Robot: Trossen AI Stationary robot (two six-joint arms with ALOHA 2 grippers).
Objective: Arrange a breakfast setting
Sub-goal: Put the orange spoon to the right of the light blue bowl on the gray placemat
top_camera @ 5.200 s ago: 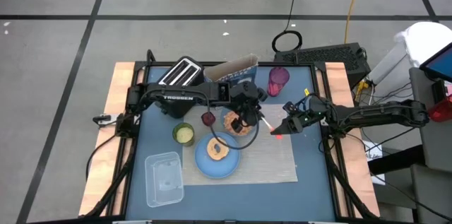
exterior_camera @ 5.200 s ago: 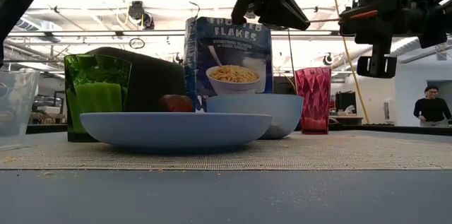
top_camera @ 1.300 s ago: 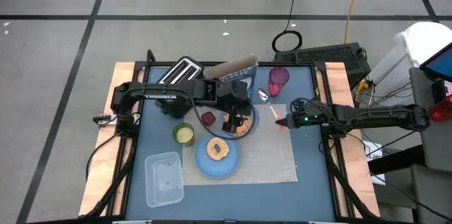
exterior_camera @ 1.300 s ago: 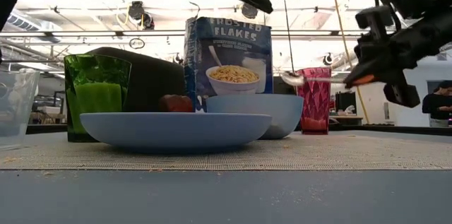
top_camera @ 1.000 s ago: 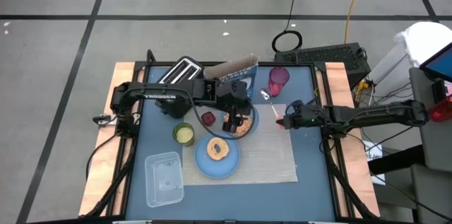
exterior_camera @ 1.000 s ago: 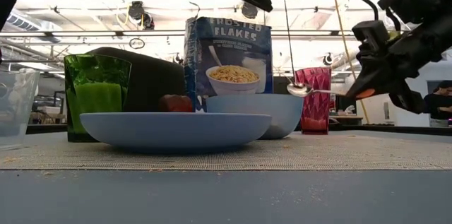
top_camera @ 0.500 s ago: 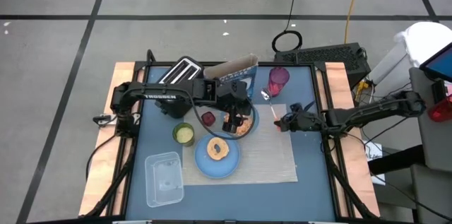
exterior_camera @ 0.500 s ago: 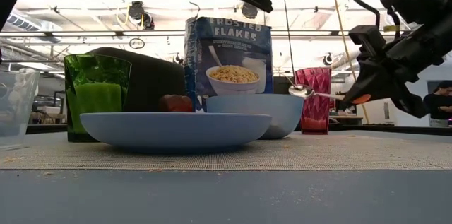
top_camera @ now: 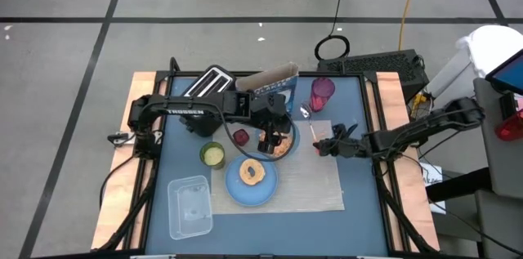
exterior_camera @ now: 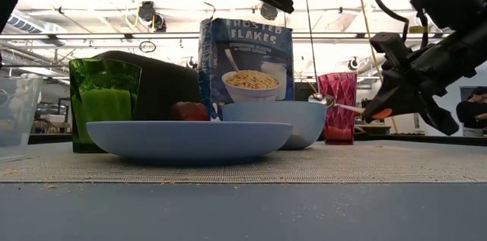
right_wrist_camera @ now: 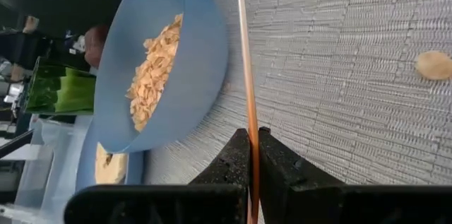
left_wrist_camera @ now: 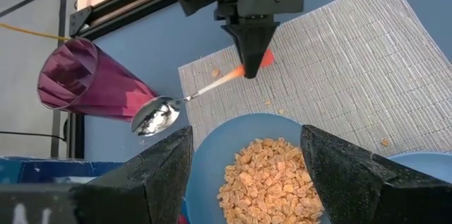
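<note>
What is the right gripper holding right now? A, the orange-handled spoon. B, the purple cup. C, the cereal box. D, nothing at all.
A: the right gripper is shut on the orange handle of the spoon, whose metal head hangs in the air between the purple cup and the blue bowl of cereal.

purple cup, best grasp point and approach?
Grip the purple cup across its side wall, near mid-height. It stands upright with its mouth open upward. Probably come from the right edge of the table: the cereal box and bowl crowd its other side.
</note>
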